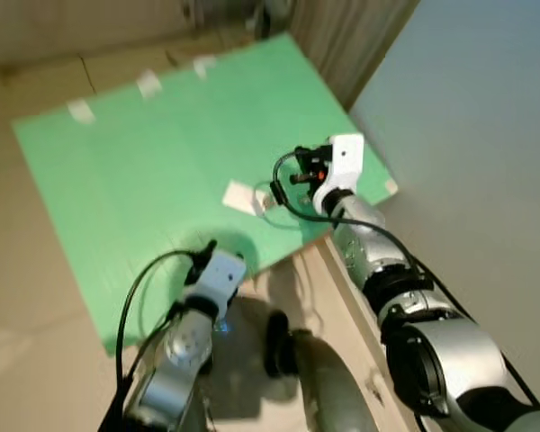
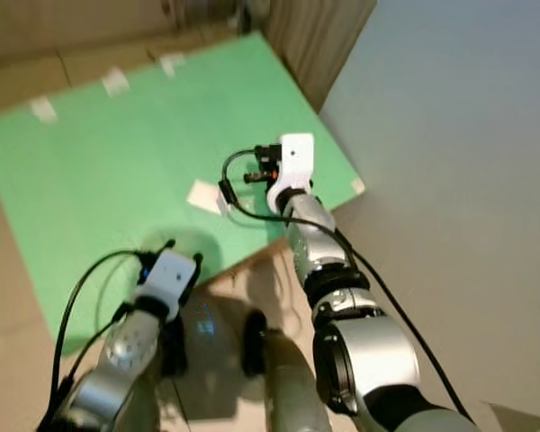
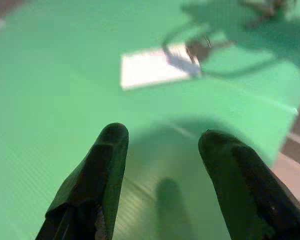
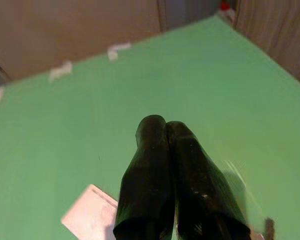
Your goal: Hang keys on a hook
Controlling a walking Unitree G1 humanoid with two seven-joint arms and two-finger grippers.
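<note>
Right tool [image 4: 165, 131] clenched, holding nothing visible, hovering over green board [image 1: 162, 162] beside white plate [image 1: 241, 195]. Left tool [image 3: 162, 142] released, hanging over board's near edge.

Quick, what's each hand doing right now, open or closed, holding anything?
Left hand: open, empty, over the green board.
Right hand: fingers pressed shut by the white patch; nothing seen between them.

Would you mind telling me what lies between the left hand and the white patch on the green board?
Bare green board: in the left wrist view, nothing sits between the open left hand and the white patch.
</note>
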